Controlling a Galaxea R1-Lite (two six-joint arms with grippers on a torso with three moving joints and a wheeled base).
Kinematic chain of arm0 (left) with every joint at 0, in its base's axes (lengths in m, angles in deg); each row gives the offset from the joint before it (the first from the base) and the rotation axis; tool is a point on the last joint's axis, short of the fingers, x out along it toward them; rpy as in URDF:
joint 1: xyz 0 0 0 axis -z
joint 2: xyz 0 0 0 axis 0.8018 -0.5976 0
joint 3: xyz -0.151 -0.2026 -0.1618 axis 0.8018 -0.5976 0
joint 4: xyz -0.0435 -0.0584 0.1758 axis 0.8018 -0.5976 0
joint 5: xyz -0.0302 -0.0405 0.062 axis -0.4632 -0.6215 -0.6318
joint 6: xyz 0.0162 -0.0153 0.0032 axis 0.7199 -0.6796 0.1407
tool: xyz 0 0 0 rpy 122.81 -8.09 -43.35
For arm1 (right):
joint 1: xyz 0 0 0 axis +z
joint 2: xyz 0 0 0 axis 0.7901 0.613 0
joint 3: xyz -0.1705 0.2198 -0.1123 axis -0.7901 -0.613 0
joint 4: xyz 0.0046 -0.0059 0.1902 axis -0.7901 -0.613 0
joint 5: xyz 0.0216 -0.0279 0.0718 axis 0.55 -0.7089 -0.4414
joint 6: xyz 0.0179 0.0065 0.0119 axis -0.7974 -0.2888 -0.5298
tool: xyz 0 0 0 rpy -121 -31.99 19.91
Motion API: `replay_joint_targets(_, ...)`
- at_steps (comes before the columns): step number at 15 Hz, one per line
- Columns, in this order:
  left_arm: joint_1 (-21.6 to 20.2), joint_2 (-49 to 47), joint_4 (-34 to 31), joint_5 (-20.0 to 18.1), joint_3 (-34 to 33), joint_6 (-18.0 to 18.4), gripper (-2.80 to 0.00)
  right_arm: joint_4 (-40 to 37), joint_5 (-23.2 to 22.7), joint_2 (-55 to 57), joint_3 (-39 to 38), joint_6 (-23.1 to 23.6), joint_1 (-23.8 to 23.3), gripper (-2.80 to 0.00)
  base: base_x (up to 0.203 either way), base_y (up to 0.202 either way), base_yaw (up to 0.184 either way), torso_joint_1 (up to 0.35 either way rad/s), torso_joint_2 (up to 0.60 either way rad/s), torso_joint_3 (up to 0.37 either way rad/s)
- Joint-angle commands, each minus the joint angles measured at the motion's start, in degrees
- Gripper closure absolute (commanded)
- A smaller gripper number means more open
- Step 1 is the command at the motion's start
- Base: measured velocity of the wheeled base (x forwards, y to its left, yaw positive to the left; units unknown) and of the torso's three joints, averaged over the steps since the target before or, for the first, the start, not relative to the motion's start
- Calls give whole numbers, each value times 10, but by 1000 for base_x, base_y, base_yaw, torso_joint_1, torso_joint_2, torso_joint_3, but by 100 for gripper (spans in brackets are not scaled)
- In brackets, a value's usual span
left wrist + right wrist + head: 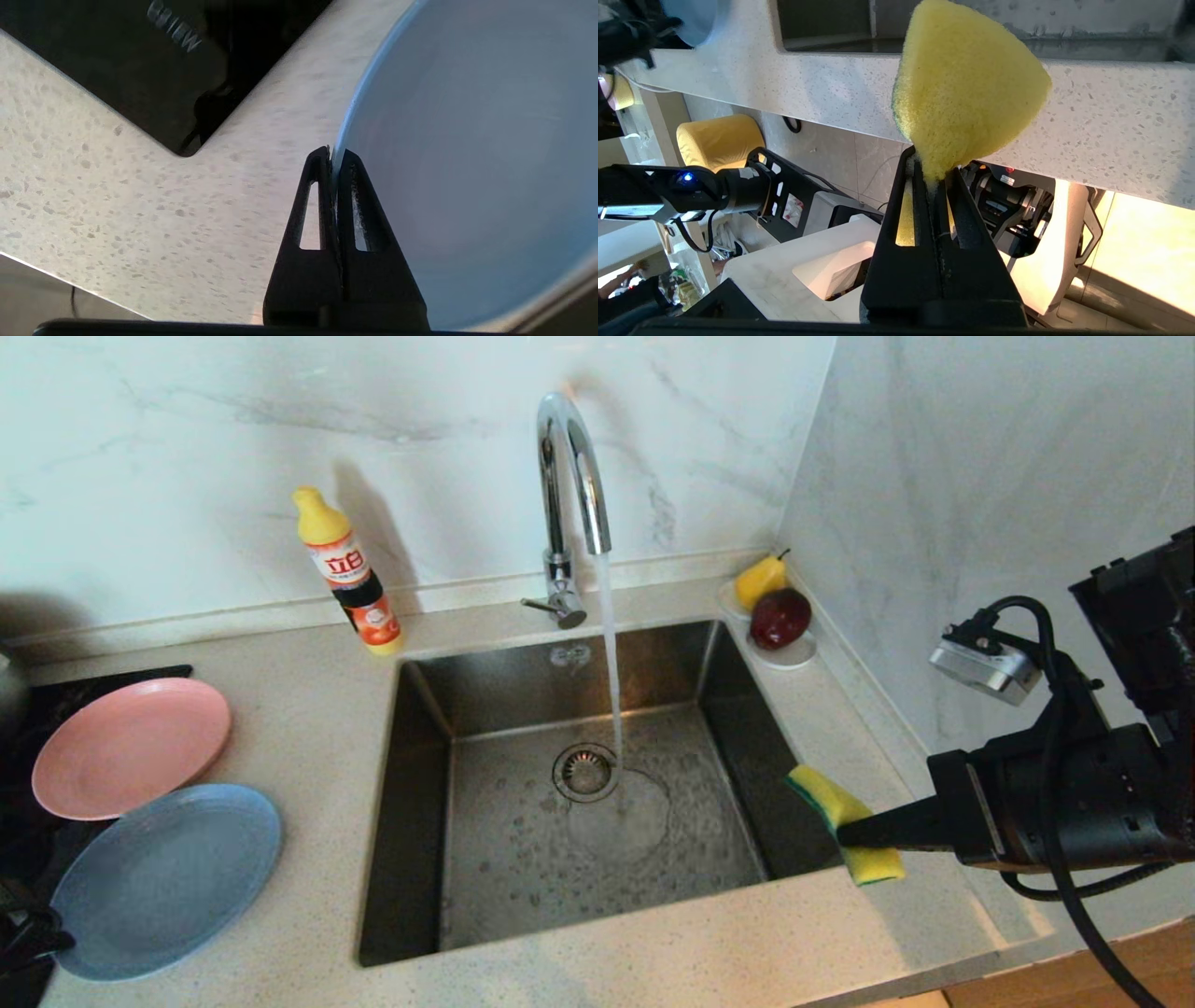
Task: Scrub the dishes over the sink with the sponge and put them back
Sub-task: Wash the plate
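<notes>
A light-blue plate (168, 877) lies on the counter at the front left, with a pink plate (131, 747) just behind it. My left gripper (332, 156) is shut on the rim of the light-blue plate (467, 163), one finger inside and one outside. My right gripper (845, 835) hangs over the sink's front right corner, shut on the tail of the yellow sponge (840, 807). The sponge's wide end (966, 79) sticks out past the fingertips. The steel sink (425, 737) has water running from the chrome tap (569, 457) down beside the drain (585, 771).
An orange and yellow detergent bottle (350, 574) stands behind the sink's left corner. A white saucer (794, 656) with a yellow pear and a red apple sits at the back right against the wall. A black cooktop (187, 56) lies left of the plates.
</notes>
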Motion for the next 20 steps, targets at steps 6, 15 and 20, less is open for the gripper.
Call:
replay_joint_targets(6,0,89,-5,-52,8,14,0,-1,-1,-6,1,-1,0,0,0,0,0,0,0,0)
replay_joint_targets(15,78,95,-4,-102,7,37,0,-1,0,-4,2,1,3,0,0,0,0,0,0,0)
replay_joint_targets(20,306,94,-5,-1,73,-77,0,-1,0,-1,8,1,4,0,0,0,0,0,0,0)
